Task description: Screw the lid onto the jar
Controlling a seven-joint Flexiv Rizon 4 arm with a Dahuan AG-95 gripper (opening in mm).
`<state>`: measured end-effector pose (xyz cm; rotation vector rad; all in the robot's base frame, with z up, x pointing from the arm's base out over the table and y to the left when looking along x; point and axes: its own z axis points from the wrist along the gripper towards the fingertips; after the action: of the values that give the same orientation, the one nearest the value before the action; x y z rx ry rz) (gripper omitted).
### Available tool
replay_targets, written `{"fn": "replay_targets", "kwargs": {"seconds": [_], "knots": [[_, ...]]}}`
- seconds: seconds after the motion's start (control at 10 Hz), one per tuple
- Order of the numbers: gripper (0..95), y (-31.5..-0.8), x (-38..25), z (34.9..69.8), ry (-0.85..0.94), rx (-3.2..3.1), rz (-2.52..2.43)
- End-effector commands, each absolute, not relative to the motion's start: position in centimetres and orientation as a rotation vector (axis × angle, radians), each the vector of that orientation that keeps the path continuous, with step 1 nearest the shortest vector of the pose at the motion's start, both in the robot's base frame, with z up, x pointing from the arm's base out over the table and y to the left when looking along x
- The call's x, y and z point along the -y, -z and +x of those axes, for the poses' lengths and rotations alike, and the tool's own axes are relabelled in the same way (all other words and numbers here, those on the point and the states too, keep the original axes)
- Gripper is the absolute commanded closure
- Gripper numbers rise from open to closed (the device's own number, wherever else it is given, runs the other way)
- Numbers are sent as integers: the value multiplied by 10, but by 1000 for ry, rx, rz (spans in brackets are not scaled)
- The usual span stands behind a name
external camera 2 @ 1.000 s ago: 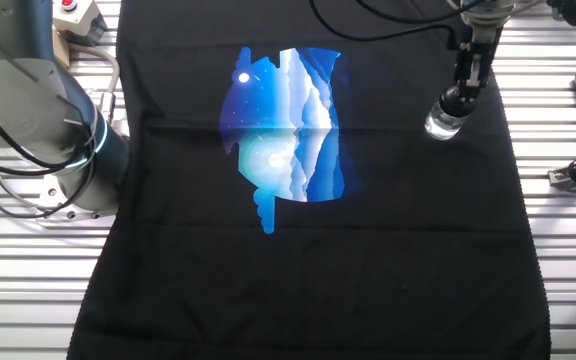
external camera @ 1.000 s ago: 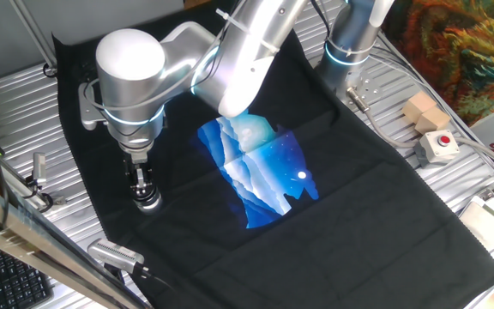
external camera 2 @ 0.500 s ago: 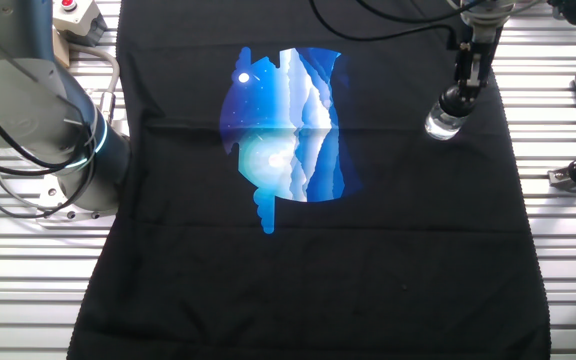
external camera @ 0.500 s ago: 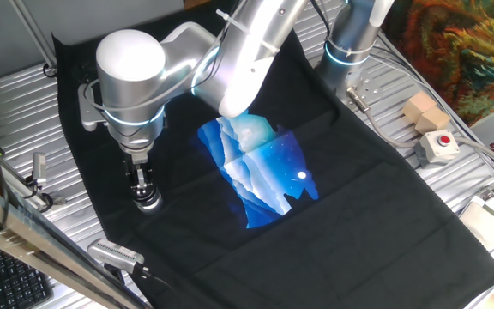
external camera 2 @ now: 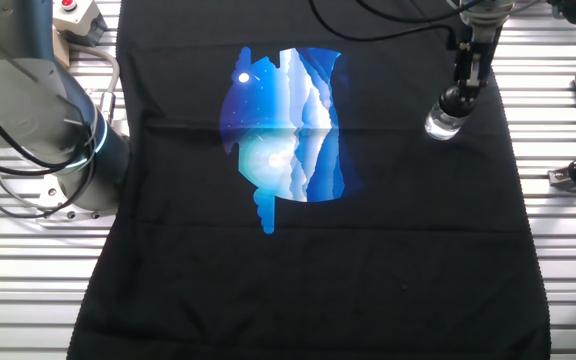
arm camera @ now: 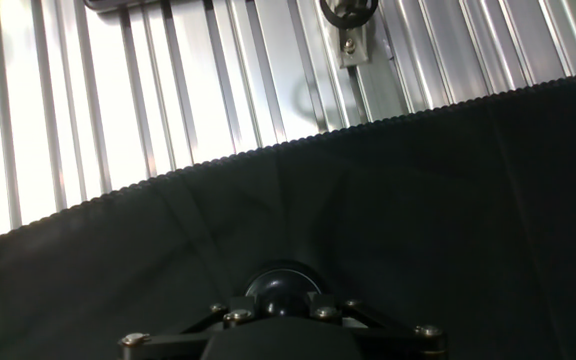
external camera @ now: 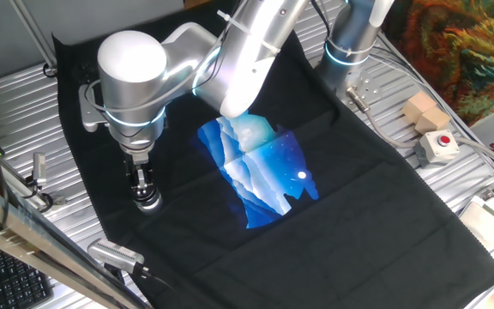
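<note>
The 2-finger black gripper (external camera 2: 458,98) pointed straight down, its fingers closed narrowly around the tiny dark round lid (arm camera: 282,289), which sat on top of the small clear glass jar (external camera 2: 444,123) hanging above the black cloth (external camera 2: 388,250).

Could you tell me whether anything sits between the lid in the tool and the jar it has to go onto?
Nothing visible does. The tool holds the dark lid directly on top of the glass jar, which hangs above the black cloth.
</note>
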<state>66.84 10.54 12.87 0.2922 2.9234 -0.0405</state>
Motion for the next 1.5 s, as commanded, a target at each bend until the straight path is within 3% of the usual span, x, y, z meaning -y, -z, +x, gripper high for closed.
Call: {"fn": "replay_targets", "kwargs": {"seconds": [0.1,1.5], "knots": [[950,-129,-105,668,46,-2923,295],[950,-129,-105,668,51,-2924,280]]}}
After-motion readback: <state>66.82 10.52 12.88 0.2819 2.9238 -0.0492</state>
